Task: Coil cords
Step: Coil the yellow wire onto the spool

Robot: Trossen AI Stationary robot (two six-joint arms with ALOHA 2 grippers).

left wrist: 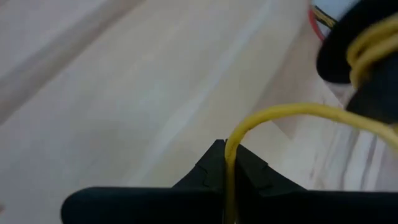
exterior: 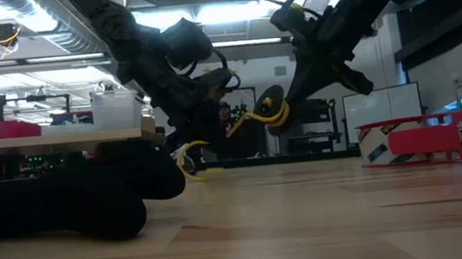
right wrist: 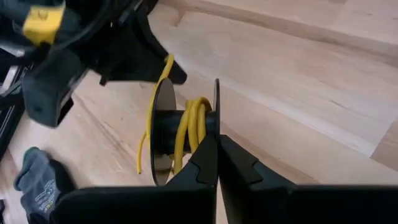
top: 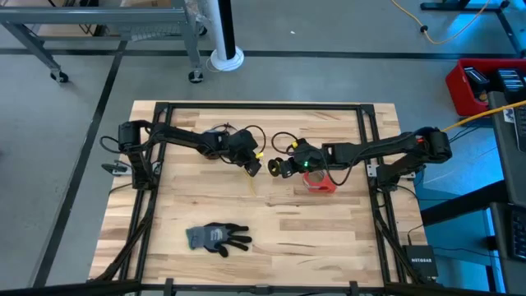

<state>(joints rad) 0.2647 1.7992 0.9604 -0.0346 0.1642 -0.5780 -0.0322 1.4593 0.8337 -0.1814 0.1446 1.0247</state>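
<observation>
Wood plank table [top: 271, 222] on a grey floor from above: two arms meet at center, one grey glove [top: 215, 238] lower left, one red tape roll [top: 320, 182]. Low view: yellow cord [exterior: 251, 117] coiled on a black spool [exterior: 274, 107], mid-frame. Left gripper [left wrist: 227, 163] pinches the cord. Right gripper [right wrist: 217, 144] clamps the spool's rim.

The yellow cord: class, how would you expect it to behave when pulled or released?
Probably floppy: the yellow cord bends in a loose arc between the left claw and the black spool. Likely springy; its free end curls. The spool, pinched by the right claw, may roll.
</observation>
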